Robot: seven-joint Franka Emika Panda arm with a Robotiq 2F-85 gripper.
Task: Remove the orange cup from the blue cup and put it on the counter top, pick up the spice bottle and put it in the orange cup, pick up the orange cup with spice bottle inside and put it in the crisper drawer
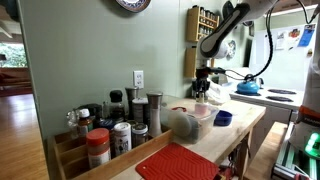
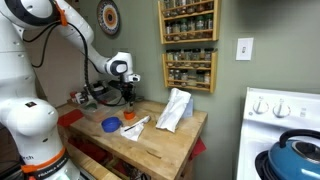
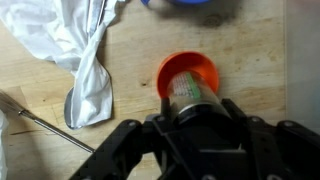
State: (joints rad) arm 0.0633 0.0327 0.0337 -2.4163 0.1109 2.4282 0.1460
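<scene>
In the wrist view my gripper (image 3: 190, 125) is shut on the spice bottle (image 3: 188, 95), a clear jar with a dark cap. Its lower end is tipped into the mouth of the orange cup (image 3: 190, 70), which stands on the pale wooden counter top (image 3: 255, 60). The blue cup (image 3: 190, 3) shows just past it at the top edge. In both exterior views the gripper (image 1: 203, 92) (image 2: 127, 97) hangs low over the counter (image 2: 165, 140), with the blue cup (image 1: 223, 118) (image 2: 110, 125) close beside it. The orange cup (image 2: 128, 116) shows as a small spot under the gripper.
A crumpled white cloth (image 3: 75, 50) (image 2: 175, 108) and a metal spoon (image 3: 40, 125) lie beside the cup. A clear tub (image 1: 188, 122), a red ribbed mat (image 1: 178, 163) and several spice jars (image 1: 110, 130) stand on the counter. A blue kettle (image 1: 248, 88) sits on the stove.
</scene>
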